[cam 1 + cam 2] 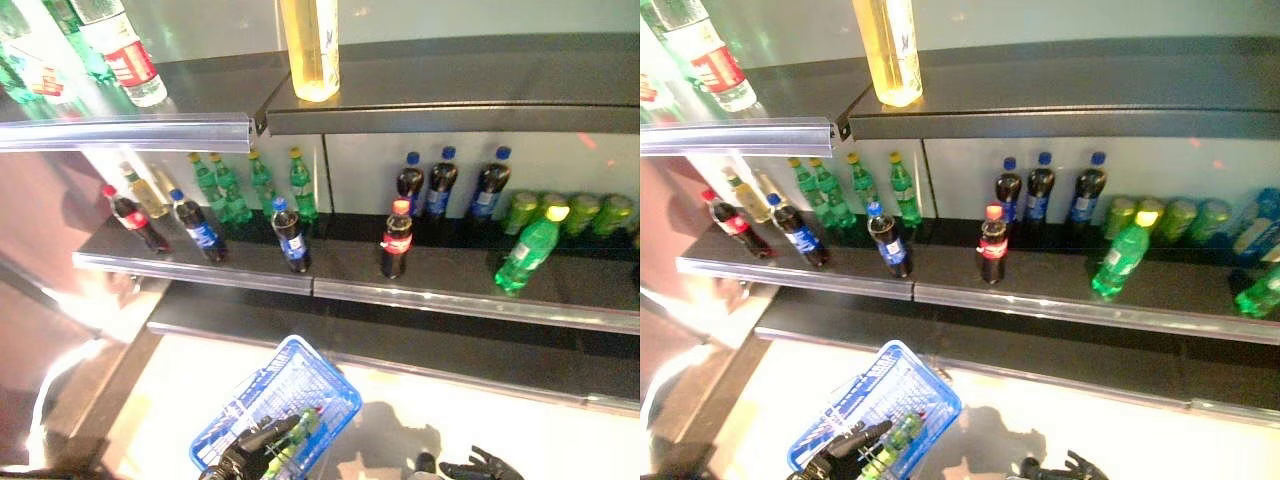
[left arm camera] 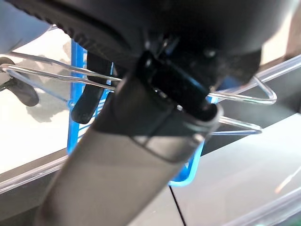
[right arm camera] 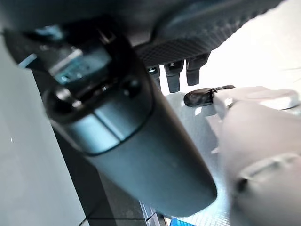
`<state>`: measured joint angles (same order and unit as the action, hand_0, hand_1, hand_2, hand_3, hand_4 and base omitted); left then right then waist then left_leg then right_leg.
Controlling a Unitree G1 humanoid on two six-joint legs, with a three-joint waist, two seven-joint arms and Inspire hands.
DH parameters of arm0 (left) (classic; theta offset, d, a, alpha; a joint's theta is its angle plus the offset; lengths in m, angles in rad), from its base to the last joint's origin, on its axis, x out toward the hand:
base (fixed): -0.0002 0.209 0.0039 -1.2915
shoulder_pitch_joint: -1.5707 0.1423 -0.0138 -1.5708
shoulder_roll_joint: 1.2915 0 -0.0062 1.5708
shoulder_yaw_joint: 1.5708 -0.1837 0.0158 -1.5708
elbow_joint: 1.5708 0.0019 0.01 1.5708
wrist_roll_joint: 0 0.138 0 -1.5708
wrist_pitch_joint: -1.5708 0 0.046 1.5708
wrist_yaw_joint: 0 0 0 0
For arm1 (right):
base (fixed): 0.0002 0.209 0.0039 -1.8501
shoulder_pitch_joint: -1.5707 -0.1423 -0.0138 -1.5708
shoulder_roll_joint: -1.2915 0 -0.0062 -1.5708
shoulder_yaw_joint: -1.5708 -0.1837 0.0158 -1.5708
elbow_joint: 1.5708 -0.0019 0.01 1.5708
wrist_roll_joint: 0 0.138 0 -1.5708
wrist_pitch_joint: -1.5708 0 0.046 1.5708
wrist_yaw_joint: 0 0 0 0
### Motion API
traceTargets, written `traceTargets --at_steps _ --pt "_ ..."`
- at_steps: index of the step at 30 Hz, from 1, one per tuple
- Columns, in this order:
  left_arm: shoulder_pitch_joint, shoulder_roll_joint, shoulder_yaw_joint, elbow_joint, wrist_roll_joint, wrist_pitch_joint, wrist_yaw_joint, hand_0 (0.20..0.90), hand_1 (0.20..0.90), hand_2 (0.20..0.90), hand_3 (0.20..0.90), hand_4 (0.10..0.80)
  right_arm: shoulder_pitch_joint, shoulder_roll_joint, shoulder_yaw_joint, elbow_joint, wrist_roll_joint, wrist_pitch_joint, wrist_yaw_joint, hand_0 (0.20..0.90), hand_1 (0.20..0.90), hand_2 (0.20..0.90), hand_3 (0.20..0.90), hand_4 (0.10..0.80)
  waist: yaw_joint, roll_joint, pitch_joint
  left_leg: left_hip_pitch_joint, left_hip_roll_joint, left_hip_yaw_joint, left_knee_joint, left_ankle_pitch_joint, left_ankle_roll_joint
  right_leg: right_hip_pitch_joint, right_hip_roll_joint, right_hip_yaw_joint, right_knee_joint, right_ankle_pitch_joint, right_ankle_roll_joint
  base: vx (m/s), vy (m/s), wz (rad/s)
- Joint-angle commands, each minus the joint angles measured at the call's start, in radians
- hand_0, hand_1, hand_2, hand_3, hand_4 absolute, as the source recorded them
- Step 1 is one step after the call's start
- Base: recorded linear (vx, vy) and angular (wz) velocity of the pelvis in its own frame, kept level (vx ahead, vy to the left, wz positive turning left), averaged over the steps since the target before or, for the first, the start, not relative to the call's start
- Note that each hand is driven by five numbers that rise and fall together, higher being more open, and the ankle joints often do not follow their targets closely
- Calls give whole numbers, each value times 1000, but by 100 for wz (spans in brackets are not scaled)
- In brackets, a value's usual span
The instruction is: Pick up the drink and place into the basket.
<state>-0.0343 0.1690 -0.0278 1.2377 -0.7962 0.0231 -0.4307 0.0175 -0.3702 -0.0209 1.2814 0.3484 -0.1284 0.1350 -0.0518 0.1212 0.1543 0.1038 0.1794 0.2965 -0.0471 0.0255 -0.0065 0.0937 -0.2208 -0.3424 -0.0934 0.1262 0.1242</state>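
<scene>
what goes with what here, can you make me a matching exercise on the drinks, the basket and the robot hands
Things:
1. blue basket
2. yellow bottle
3. red-capped cola bottle
4. right robot hand

Places or states:
a. on the top shelf
b. held by the left robot hand
c. empty, low by the floor
d. upright on the middle shelf

Pairs: 1-b, 2-a, 3-d, 4-c

No text, number or sign can be read here. The bottles on the shelf (image 1: 450,290) carry labels that show only as colour bands: a red band on the cola bottle (image 1: 396,238) near the centre, blue bands on the dark bottles (image 1: 441,183) at about 1 o'clock from it, and a red-and-white band on the clear bottle (image 1: 122,47) at 10 o'clock, on the upper shelf. Their print is too small to make out.
</scene>
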Motion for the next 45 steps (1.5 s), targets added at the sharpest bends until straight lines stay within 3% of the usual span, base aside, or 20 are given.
traceTargets --at_steps 1,3,4,5,6,9,10,15,18,21,23,26,28,30,35,45 --pt "-34 76 37 -56 7 -37 -125 300 300 300 200 100 -48 -3 -15 54 20 -60 -7 900 900 900 900 800 -3 -71 -46 -8 88 -12 2 174 -159 40 80 22 8 -110 -57 -36 369 50" --pt "-25 72 37 -37 7 -46 -152 300 300 300 200 100 -47 -17 -32 58 7 -63 -12 900 900 900 900 800 -3 -53 -54 29 79 -37 -12 125 -164 39 42 16 21 -104 -29 27 540 29" --pt "-23 73 40 -32 -1 -47 -151 300 300 300 200 100 -48 -19 -38 59 1 -63 -9 900 900 900 900 800 -4 -54 -61 45 73 -32 -23 94 -171 48 27 15 18 -108 -11 42 417 4" --pt "-21 74 41 -31 -7 -47 -151 300 300 300 200 100 -49 -20 -41 59 -2 -63 -8 900 900 900 900 800 -3 -56 -56 44 68 -18 -19 88 -161 45 16 4 22 -94 -9 89 362 12" --pt "-18 81 53 -27 -7 -43 -151 300 300 300 200 100 -45 -18 -50 59 -13 -63 3 900 900 900 900 800 1 -64 -62 59 57 3 -25 46 -164 61 -8 -13 19 -90 20 29 316 33" --pt "-15 101 70 -14 -28 -43 -138 300 300 300 200 100 -36 -1 -52 53 -52 -74 26 900 900 900 900 800 13 -87 -58 65 38 47 -28 26 -146 63 -52 -65 20 -50 58 13 245 48" --pt "-15 108 84 -3 -24 -44 -137 300 300 300 200 100 -31 11 -48 52 -48 -80 28 900 900 900 900 800 20 -95 -61 78 32 43 -35 0 -148 71 -65 -70 17 -50 83 16 207 24" --pt "-3 108 94 9 -32 -63 -167 300 300 300 200 100 -33 35 -30 37 -73 -82 -3 900 900 900 900 800 63 -135 -32 21 -3 0 23 -25 -113 32 -104 -55 10 2 92 -73 288 21" --pt "-11 100 84 13 21 -58 -167 300 300 300 200 100 -36 46 -46 31 -49 -70 -8 900 900 900 900 800 85 -161 -27 6 -48 -47 19 -49 -88 23 -135 -24 6 44 110 13 335 11" --pt "-22 110 72 16 29 -56 -147 300 300 300 200 100 -29 54 -41 24 -36 -70 10 900 900 900 900 800 72 -173 -33 8 -71 -80 -1 -58 -65 5 -113 39 27 43 99 54 161 27" --pt "-38 127 69 21 30 -51 -138 300 300 300 200 100 -24 60 -32 17 -5 -71 16 900 900 900 900 800 56 -180 -37 3 -83 -102 -9 -61 -44 -27 -68 110 73 6 83 58 111 44" --pt "-64 143 61 29 3 -41 -121 300 300 300 200 100 -13 73 -16 27 -5 -88 37 900 900 900 900 800 17 -188 -51 13 -104 -126 -38 -67 -15 -54 68 214 91 -67 47 127 36 37" --pt "-70 140 49 30 -12 -43 -118 300 300 300 200 100 -13 72 -13 41 -11 -90 41 900 900 900 900 800 3 -191 -56 16 -120 -130 -40 -72 -11 -54 105 244 46 -49 36 150 -36 27" --pt "-79 131 35 25 -24 -51 -108 300 300 300 200 100 -10 79 1 62 -28 -94 32 900 900 900 900 800 -11 -184 -52 15 -134 -145 -40 -71 2 -73 139 309 56 -51 18 173 -116 65" --pt "-58 112 32 8 1 -46 -133 300 300 300 200 100 -19 69 4 58 0 -89 7 900 900 900 900 800 4 -168 -51 18 -137 -138 -39 -57 -1 -45 148 259 44 -65 -10 117 -59 19" --pt "-25 105 39 16 -10 -54 -115 300 300 300 200 100 -32 58 7 50 -14 -75 26 900 900 900 900 800 18 -145 -85 33 -138 -137 -40 -56 -18 19 150 185 16 -99 -29 105 29 13"
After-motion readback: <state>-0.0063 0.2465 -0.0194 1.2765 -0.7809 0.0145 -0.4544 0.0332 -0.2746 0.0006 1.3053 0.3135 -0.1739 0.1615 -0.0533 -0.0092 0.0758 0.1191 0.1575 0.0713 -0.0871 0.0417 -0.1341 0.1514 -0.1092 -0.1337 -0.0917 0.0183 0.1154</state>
